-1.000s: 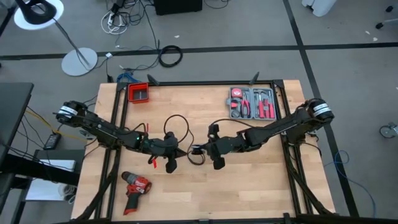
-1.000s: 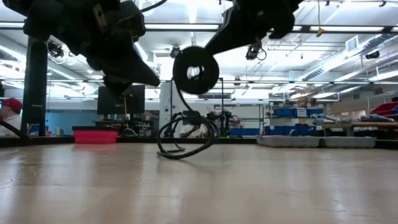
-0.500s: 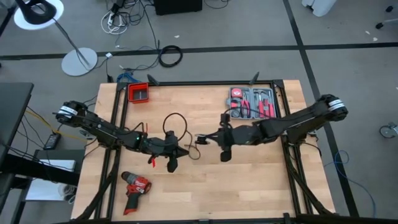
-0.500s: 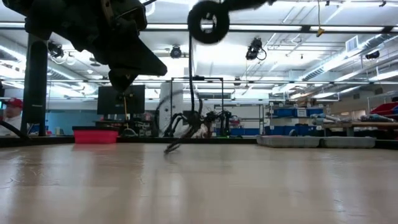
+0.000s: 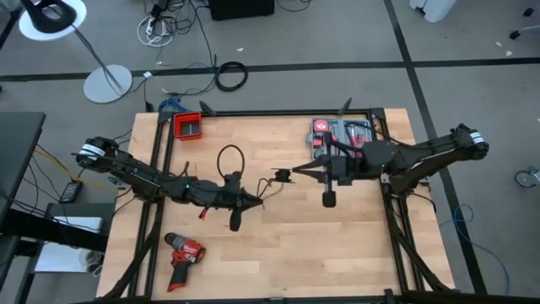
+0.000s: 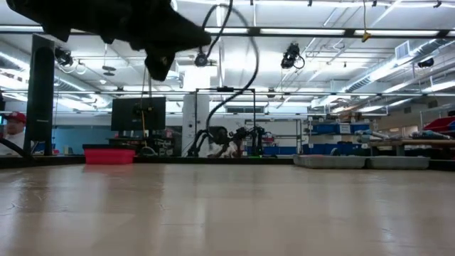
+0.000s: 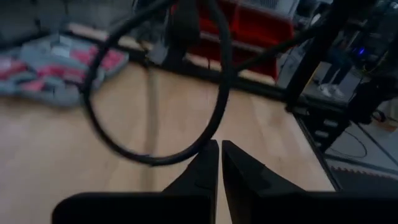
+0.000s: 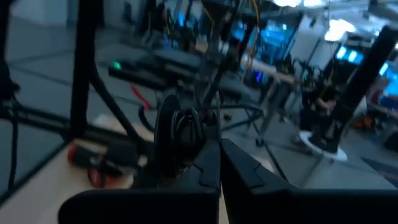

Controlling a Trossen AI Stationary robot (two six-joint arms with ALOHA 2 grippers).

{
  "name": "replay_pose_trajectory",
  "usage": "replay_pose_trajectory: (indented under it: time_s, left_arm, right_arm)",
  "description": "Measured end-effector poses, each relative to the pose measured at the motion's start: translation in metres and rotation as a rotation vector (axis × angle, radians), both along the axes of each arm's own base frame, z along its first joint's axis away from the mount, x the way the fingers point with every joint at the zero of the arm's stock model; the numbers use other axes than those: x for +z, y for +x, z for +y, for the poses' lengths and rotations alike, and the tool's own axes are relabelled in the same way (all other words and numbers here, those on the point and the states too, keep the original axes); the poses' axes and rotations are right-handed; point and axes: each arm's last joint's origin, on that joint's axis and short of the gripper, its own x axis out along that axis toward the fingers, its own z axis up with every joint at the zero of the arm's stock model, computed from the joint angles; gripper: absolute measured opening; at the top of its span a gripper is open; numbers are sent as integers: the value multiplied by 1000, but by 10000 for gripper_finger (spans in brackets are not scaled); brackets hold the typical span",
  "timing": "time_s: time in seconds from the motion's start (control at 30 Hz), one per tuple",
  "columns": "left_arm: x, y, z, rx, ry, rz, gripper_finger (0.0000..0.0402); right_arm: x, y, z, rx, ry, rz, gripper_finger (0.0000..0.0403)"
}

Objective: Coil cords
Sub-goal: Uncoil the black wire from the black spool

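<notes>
The thin black cord point(image 5: 229, 160) is strung between my two grippers over the middle of the table. One open loop point(image 7: 155, 93) of it stands in the air just ahead of my left gripper point(image 7: 219, 148), whose fingers are almost together. My right gripper point(image 8: 219, 148) is shut and high up, to the right of the loop point(image 5: 283, 176), with a small wound bundle point(image 8: 180, 134) of the cord at its fingertips. In the low view the cord point(image 6: 252, 64) curves down from above, and no part of it shows on the table. My left gripper has a strand of the cord at its fingertips point(image 7: 208, 144), where the loop's lower end runs in behind one finger. The fingers point nearly level toward the table's right. The loop stands up clear of the table. The pinch itself is hidden by the finger. My right gripper holds the small wound bundle of several turns point(image 8: 186, 146) at its fingertips. The fingers lie about level and point toward the table's left. The bundle stands upright beside the fingers, lifted well clear, and the cord trails from it down toward my left gripper.
A red drill point(image 5: 184, 253) lies near the front left. A red bin point(image 5: 187, 127) stands at the far left corner and an open tool case point(image 5: 342, 139) at the far right, under my right arm. A thicker cable ring point(image 5: 230, 76) lies on the floor beyond the table.
My right gripper has risen a good way and drawn back toward the table's right edge, taking the wound bundle with it. The cord's loops that lay on the table have been lifted clear and pulled out longer. My left gripper has tipped upward and risen slightly.
</notes>
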Motion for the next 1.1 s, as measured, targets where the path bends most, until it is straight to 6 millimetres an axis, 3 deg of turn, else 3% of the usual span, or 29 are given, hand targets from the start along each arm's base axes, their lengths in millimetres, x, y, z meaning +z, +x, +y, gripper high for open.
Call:
replay_pose_trajectory:
  time_s: [0.17,0.43,0.7,0.87,1.1]
  left_arm:
    - [20,6,-2,-15,122,-84,24]
    - [48,15,-15,-47,290,-115,24]
    - [63,20,-16,58,289,-67,24]
    - [75,27,-17,80,257,-35,24]
    - [77,34,-14,104,235,-8,24]
  right_arm:
    - [5,-7,0,61,19,-35,0]
    - [-13,-24,-3,82,81,-72,0]
    - [-59,-39,-14,14,182,-46,0]
    - [-95,-38,-19,7,259,-50,0]
    - [-104,-33,-20,17,262,-121,0]
